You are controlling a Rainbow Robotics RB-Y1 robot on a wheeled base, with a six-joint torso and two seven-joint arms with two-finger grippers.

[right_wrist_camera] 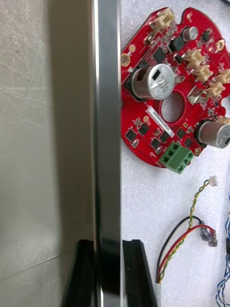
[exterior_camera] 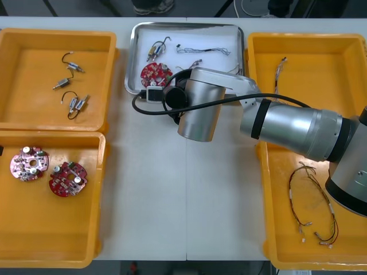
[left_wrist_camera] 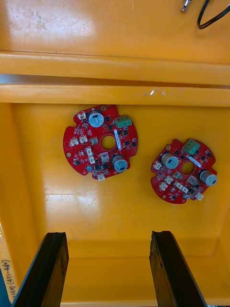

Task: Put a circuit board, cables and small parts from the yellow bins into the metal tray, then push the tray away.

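My right gripper (right_wrist_camera: 108,244) is pinched narrow on the near rim of the metal tray (right_wrist_camera: 108,120), one finger outside and one inside, at about the tray's 7 o'clock. The tray sits at 12 o'clock on the table (exterior_camera: 172,200). It already holds a circuit board (right_wrist_camera: 167,91) right by my inner finger, and cables (exterior_camera: 203,50) toward its 1 o'clock. I judge loading finished and the push done. Next I need to let go of the rim and draw back straight, so the tray doesn't twist. My left gripper (left_wrist_camera: 108,235), wide and empty, hangs over the spare boards (left_wrist_camera: 100,142) in the yellow bin (left_wrist_camera: 28,168) at 8 o'clock.
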